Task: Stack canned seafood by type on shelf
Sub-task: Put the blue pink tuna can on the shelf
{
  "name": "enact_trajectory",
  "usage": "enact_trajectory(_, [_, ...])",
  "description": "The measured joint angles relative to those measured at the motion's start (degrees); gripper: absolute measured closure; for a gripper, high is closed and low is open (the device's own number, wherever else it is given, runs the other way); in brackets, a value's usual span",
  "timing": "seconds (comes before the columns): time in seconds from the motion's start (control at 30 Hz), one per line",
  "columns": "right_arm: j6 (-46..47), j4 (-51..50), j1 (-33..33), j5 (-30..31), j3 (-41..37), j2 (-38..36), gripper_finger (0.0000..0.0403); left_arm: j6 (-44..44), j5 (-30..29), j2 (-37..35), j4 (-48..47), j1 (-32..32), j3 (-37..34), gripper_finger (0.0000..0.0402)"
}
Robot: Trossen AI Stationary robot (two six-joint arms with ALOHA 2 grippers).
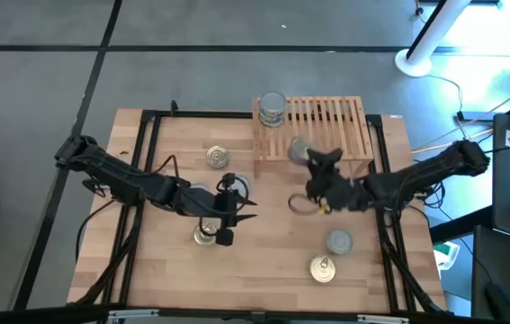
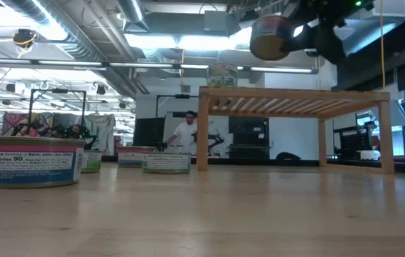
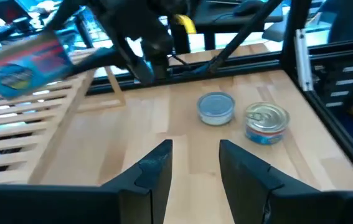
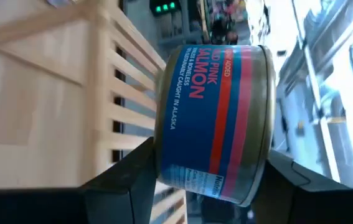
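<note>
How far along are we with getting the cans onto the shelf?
Done: one silver-topped can stands on the shelf. In hand: the right gripper holds a pink salmon can in the air by the shelf. Left: six cans lie on the table, three near the left gripper, one gold-topped farther back, two near the front.

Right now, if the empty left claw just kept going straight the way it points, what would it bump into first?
Probably the silver-top can: the left gripper, open and empty, points almost at it, with bare table between. The gold-top can sits just beside that line. Depth is hard to judge.
</note>
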Motion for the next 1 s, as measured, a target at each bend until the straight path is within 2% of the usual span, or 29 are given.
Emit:
enact_trajectory(0.2, [-3.9, -2.1, -11.3, -5.2, 0.0, -2.6, 0.0207, 6.0, -1.0, 2.0, 12.1, 3.2, -0.1, 0.0275])
enact_trajectory(0.37, [-8.1, -2.0, -19.3, -10.6, 0.0, -2.6, 0.0209, 14.3, -1.0, 6.0, 23.8, 6.9, -0.1, 0.0275])
enact_trajectory(0.5, [-9.1, -1.9, -24.4, -15.0, 0.0, -2.6, 0.0205, 16.4, -0.9, 10.2, 35.3, 10.9, -0.1, 0.0275])
enact_trajectory(0.77, [-11.6, -1.9, -31.6, -21.2, 0.0, -2.6, 0.0206, 11.1, 2.8, 18.9, 49.5, 20.1, 0.0, 0.0275])
enact_trajectory(0.87, [-12.0, -1.9, -33.2, -23.8, 0.0, -2.6, 0.0203, 6.1, 3.0, 21.6, 49.9, 23.4, 1.8, 0.0275])
enact_trajectory(1.0, [-12.0, -1.9, -34.3, -26.3, 0.0, -2.6, 0.0202, 2.0, 5.2, 25.9, 48.1, 26.4, 7.6, 0.0275])
